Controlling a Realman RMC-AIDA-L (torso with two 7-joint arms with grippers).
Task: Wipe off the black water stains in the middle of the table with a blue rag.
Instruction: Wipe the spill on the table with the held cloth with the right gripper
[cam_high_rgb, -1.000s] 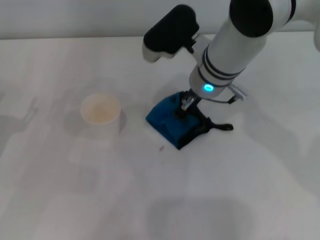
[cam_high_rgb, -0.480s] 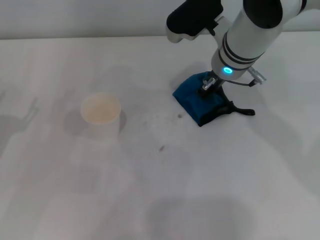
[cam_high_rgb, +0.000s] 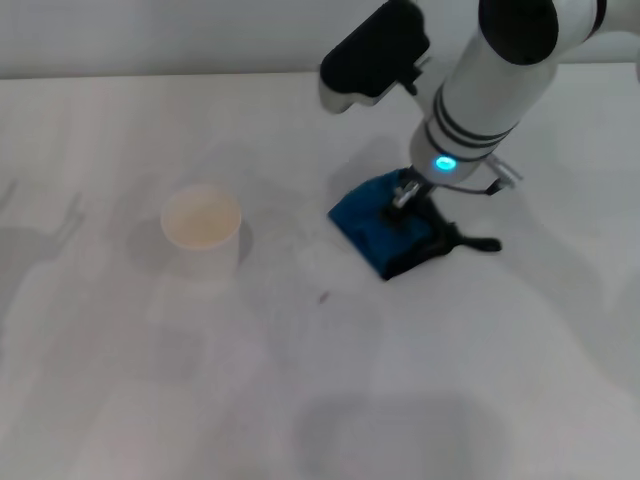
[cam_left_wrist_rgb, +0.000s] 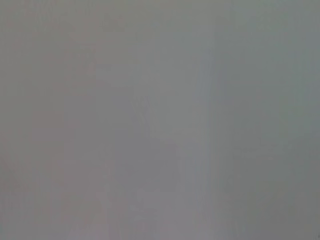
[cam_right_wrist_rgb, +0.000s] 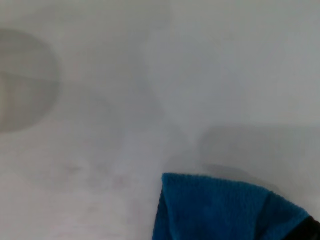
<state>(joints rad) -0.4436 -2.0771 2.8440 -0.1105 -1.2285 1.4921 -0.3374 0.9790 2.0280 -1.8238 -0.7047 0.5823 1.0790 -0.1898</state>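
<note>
Now pressing down on the blue rag (cam_high_rgb: 388, 231), the right gripper (cam_high_rgb: 404, 192), fingers closed on the cloth's upper fold; shifted left and nearer than half a second ago, rag dragged along over the table (cam_high_rgb: 480, 380). Rag's black loop (cam_high_rgb: 472, 242) trailing to the right. Wide bare surface in front and to the right; white cup (cam_high_rgb: 202, 232) well apart on the left; far table edge behind the arm. Of the black water stains, only a small dark speck (cam_high_rgb: 323, 296) between cup and rag, plus faint smearing. Left gripper nowhere visible.
</note>
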